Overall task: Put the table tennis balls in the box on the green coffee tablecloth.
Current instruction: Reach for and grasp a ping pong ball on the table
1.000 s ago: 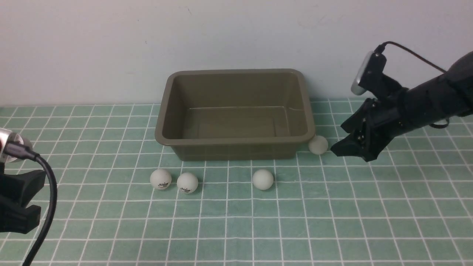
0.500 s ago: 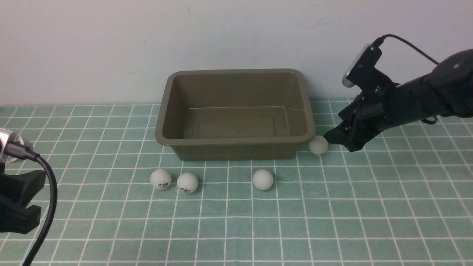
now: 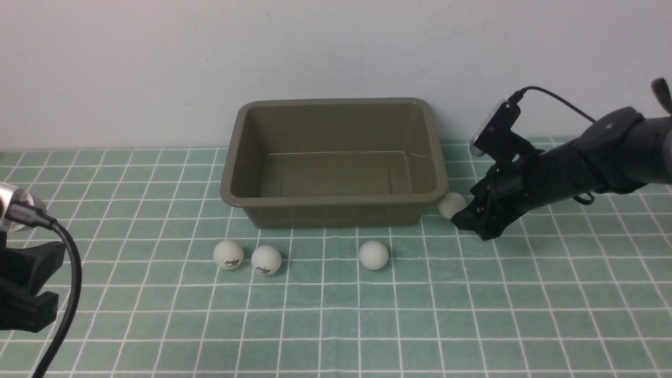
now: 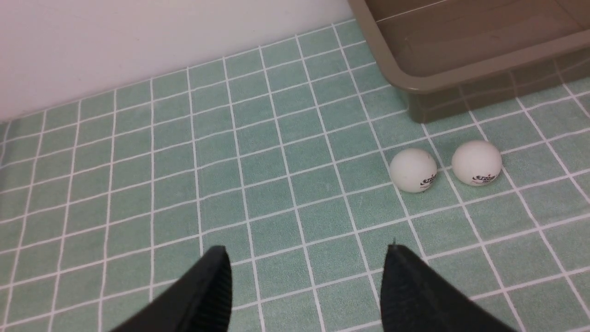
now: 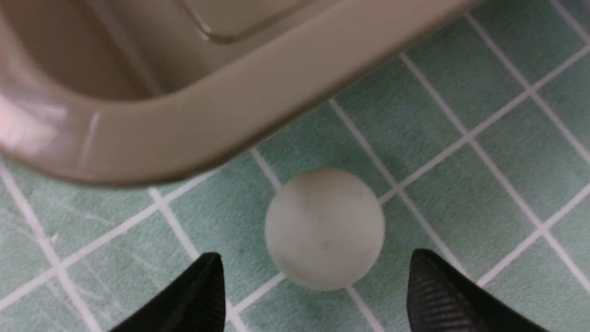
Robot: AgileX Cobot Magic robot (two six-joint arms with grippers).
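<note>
The right arm (image 3: 577, 168) comes in from the right side. It is stretched low over the green coffee tablecloth (image 3: 472, 315) and slopes down toward its tip, and the wrist camera (image 3: 491, 128) stands up above the wrist. The right fingers (image 3: 472, 220) are spread apart and hold nothing, and their tips are down close to the cloth. One table tennis ball (image 3: 450, 203) lies directly ahead of them. In the right wrist view this ball (image 5: 325, 228) sits partly inside the gap between the two tips, with a small free space at each side, so neither finger (image 5: 433, 286) touches it. Beyond the ball, seen from these fingers, is the near right corner of the box (image 3: 331, 199). The ball lies just beside that corner, but I cannot tell if it touches the wall under the rim (image 5: 207, 110). The left fingers (image 3: 26, 310) stay well above the cloth at the left edge, with a cable (image 3: 68, 273) curving beside them. They are also open and empty (image 4: 207, 286), and well apart from everything. Two balls (image 4: 413, 169) (image 4: 476, 162) with dark print lie side by side ahead of them, toward the box. The fourth ball (image 3: 373, 255) lies between this pair and the right fingers. All four balls are on the cloth, outside the box.
</note>
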